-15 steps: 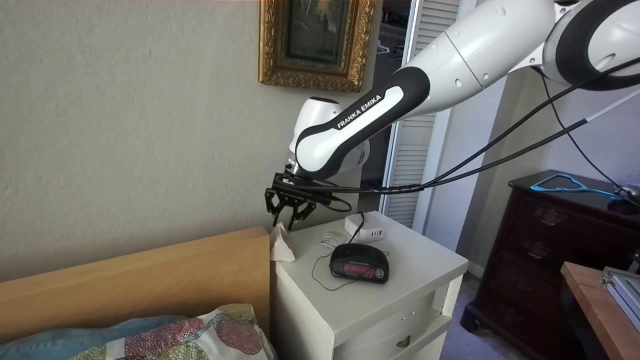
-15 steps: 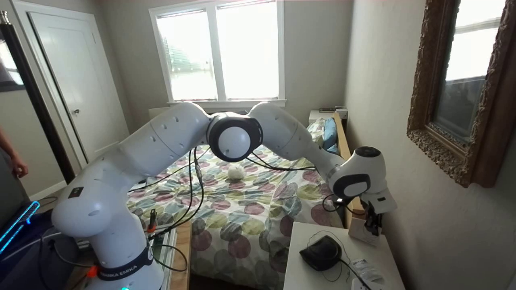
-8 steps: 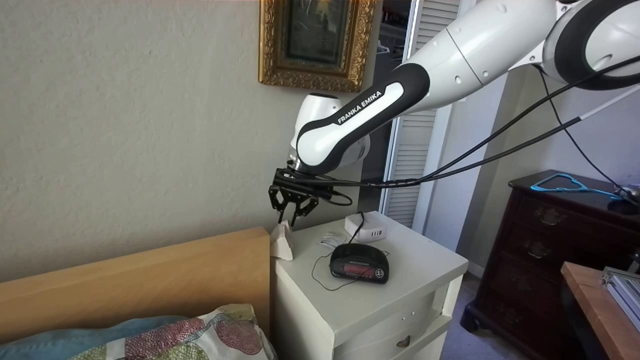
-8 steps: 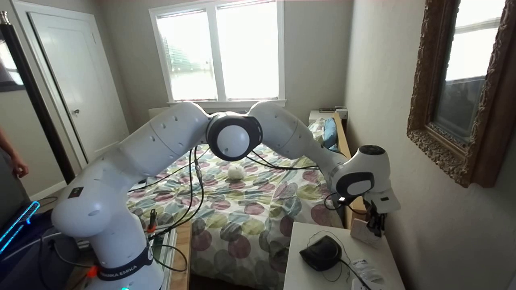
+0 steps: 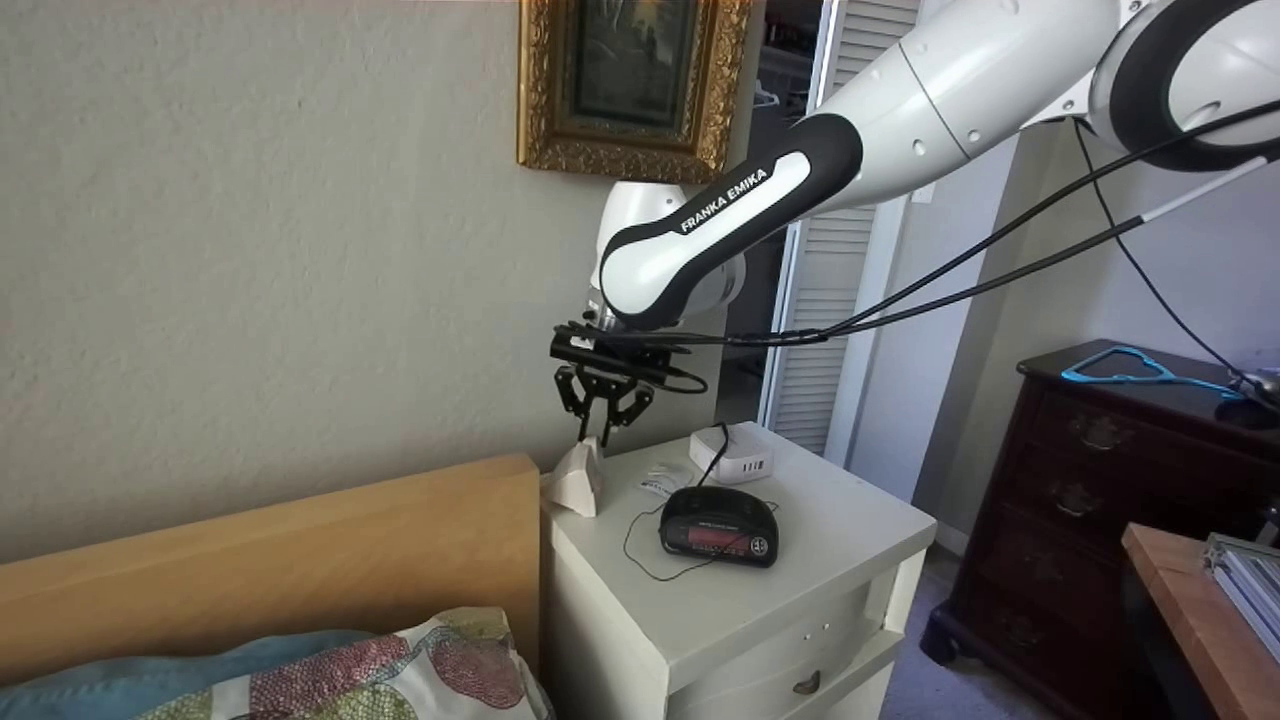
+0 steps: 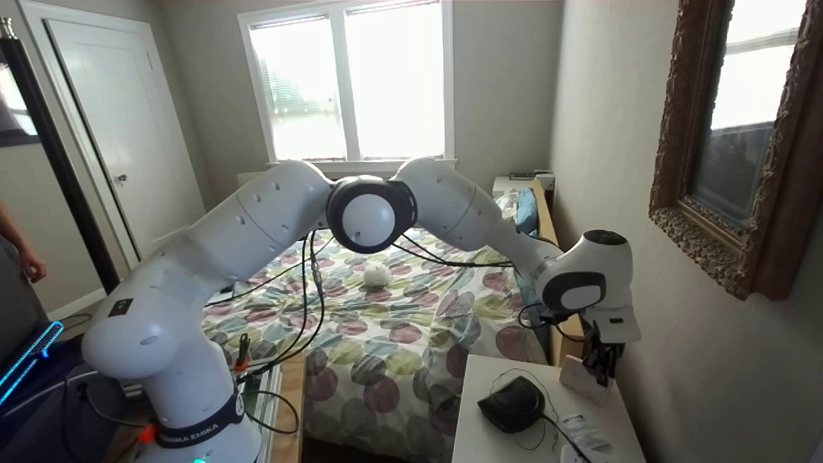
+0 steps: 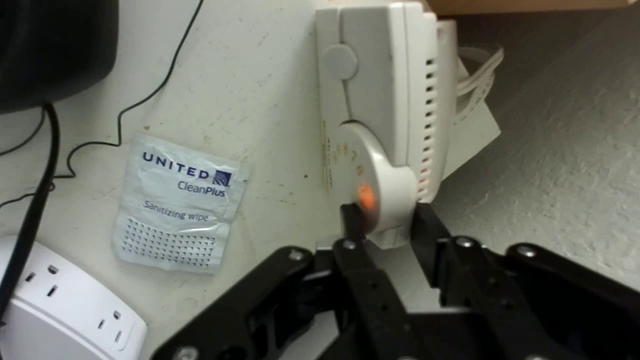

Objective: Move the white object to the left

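- My fingers (image 7: 427,237) are clamped on one end of the white object (image 7: 382,115), at the back corner of the nightstand (image 5: 700,610), beside the headboard (image 5: 300,560).
- I judge the hold secured and the shift left in hand; the next move calls for a low, steady slide, though whose left is meant I cannot tell.
- Wall (image 5: 300,300) and headboard crowd that corner; bare nightstand lies between the white object and the wipe packet (image 7: 175,210).

White nightstand (image 5: 830,525) – clock radio (image 5: 718,525), wipe packet (image 7: 177,205), outlet block (image 7: 75,310) on top – contact with white object (image 7: 382,110) unclear.
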Action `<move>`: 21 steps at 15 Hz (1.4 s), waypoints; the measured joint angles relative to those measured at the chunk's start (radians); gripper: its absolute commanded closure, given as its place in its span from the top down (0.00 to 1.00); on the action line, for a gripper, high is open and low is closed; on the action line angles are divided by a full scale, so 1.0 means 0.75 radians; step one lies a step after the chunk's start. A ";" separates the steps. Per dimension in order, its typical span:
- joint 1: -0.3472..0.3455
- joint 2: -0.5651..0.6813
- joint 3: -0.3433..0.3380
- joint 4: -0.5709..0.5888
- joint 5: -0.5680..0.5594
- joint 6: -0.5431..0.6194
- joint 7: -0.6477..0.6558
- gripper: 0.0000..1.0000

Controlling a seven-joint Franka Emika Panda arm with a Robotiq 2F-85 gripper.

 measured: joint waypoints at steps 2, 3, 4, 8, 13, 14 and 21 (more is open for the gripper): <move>0.000 -0.012 -0.010 0.003 -0.009 -0.080 0.051 0.17; -0.001 -0.017 -0.012 0.003 -0.012 -0.118 0.073 0.27; -0.003 -0.021 -0.012 0.004 -0.013 -0.151 0.089 0.40; -0.011 -0.033 -0.010 0.005 -0.014 -0.241 0.134 0.67; -0.020 -0.028 0.004 -0.001 -0.022 -0.255 0.136 0.99; -0.020 -0.026 0.008 -0.003 -0.024 -0.247 0.136 1.00; -0.015 -0.024 0.033 -0.018 -0.027 -0.146 0.133 1.00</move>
